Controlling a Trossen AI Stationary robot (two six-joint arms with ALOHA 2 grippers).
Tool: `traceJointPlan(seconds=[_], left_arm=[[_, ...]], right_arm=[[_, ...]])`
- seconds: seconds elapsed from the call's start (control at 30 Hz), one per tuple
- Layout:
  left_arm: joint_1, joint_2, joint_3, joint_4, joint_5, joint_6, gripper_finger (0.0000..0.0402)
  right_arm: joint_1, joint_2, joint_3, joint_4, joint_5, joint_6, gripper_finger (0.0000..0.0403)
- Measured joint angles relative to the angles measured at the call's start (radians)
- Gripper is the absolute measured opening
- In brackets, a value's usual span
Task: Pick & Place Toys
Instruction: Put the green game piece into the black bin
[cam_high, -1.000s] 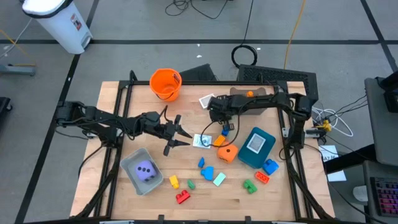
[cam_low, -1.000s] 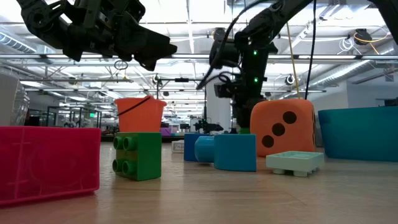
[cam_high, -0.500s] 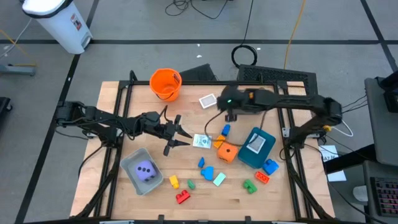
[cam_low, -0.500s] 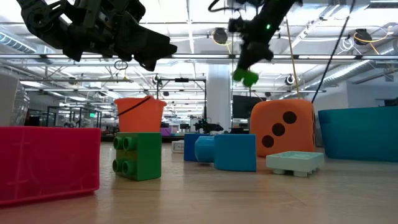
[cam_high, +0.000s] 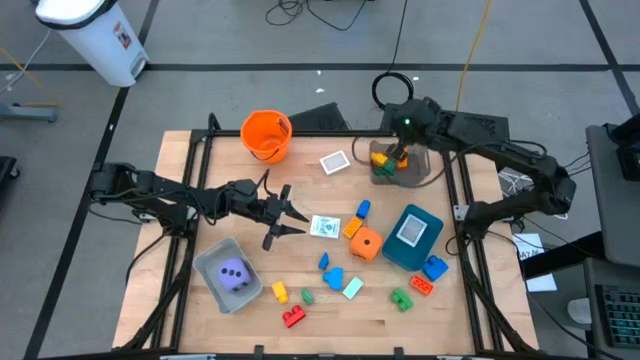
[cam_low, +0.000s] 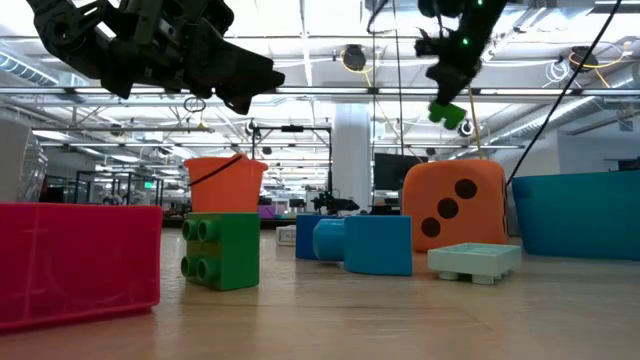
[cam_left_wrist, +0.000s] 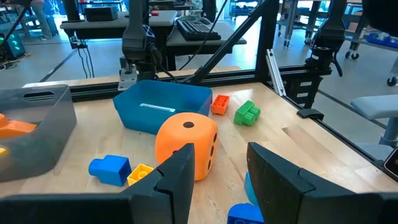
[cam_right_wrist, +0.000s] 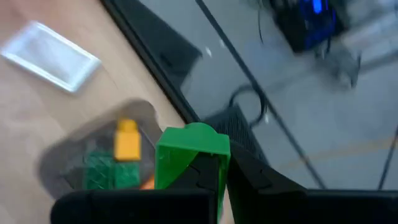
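Note:
My right gripper (cam_right_wrist: 222, 167) is shut on a green block (cam_right_wrist: 186, 149), high above the grey bin (cam_high: 418, 168) at the table's far right; the low view shows the block (cam_low: 447, 112) well above the table. That bin holds green and yellow blocks (cam_right_wrist: 126, 142). My left gripper (cam_high: 290, 215) hovers open over the table's left middle, its fingers (cam_left_wrist: 177, 174) holding nothing. The orange die (cam_high: 366, 245), blue, red, green and yellow blocks and a white card (cam_high: 324, 227) lie on the table. The purple die (cam_high: 233, 272) sits in the near-left grey bin. My right gripper pinches the green block between its two fingers, which press its lower part (cam_right_wrist: 198, 163). The fingers slant downward and to the left. The block's rounded upper end sticks out past the fingertips, lifted clear above the grey bin.
An orange bucket (cam_high: 266, 135) stands at the far edge, with a second white card (cam_high: 334, 161) beside it. A teal bin (cam_high: 412, 235) sits right of the orange die. The black frame rails (cam_high: 460, 200) run along the table's sides.
My right gripper has risen from the middle of the table and swung toward the far right corner, rolling as it went. It has carried the green block up, clear of the table, to above the grey bin.

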Motion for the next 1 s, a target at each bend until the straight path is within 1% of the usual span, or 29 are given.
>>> traceJointPlan(seconds=[0.2,0.33,0.43,0.63,0.8,1.0], left_arm=[[0.0,0.0,0.0,-0.009,0.0,0.0,0.0152],[0.0,0.0,0.0,-0.013,0.0,0.0,0.0152],[0.0,0.0,0.0,-0.015,0.0,-0.002,0.0152],[0.0,0.0,0.0,-0.016,0.0,0.0,0.0152],[0.0,0.0,0.0,-0.015,0.0,0.003,0.0152],[0.0,0.0,0.0,-0.013,-0.003,0.003,0.0152]], right_arm=[[-0.114,0.029,0.0,-0.068,-0.009,0.1,0.0005],[-0.159,0.054,-0.014,-0.061,-0.075,0.147,0.0005],[-0.172,0.062,-0.066,-0.025,-0.084,0.16,0.0005],[-0.177,0.066,-0.214,0.052,-0.085,0.16,0.0014],[-0.184,0.066,-0.331,0.121,-0.089,0.16,0.0009],[-0.184,0.066,-0.411,0.211,-0.084,0.154,0.001]])
